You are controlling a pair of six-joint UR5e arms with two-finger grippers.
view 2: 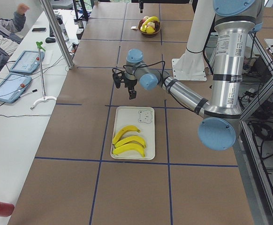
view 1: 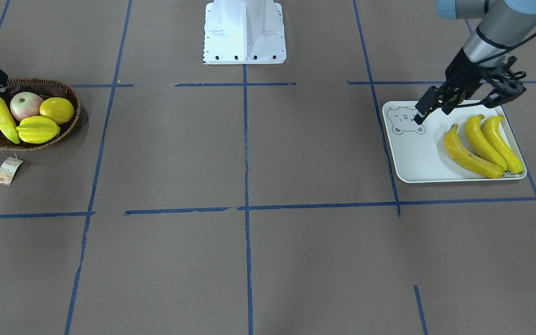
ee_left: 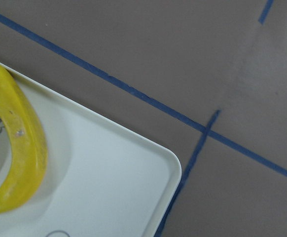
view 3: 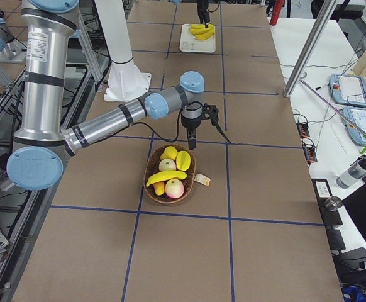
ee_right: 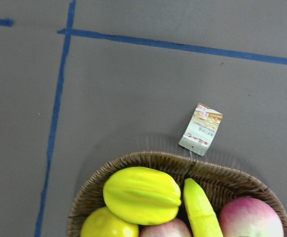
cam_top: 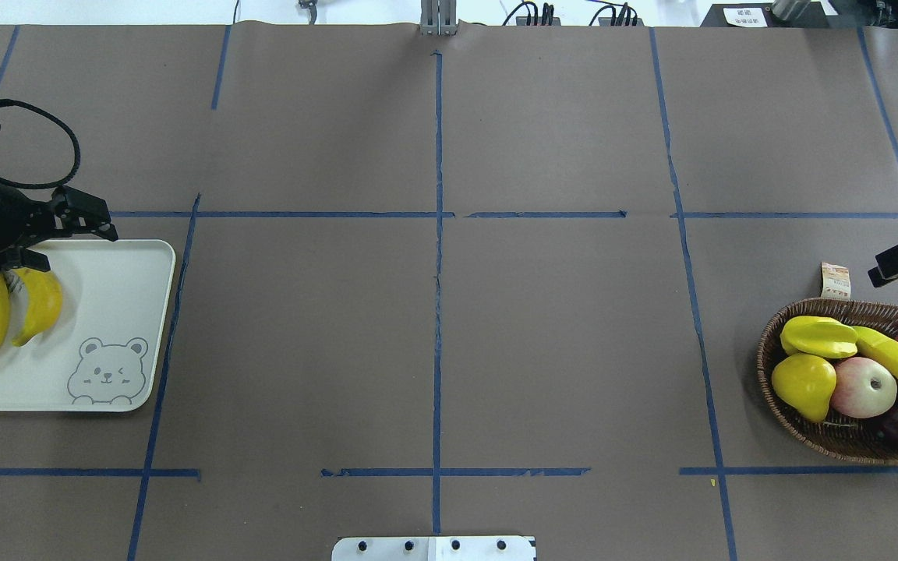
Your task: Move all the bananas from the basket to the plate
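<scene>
Brown table [view 1: 249,260], smooth curved yellow bananas [view 1: 484,142]

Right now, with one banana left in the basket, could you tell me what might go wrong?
1. The last banana lies across the apples, next to the starfruit, so the right gripper could nudge or drag those out of the basket.
2. Three bananas already fill one side of the plate, and the open left gripper hangs over its edge, so the fourth might land on them or roll off.
</scene>
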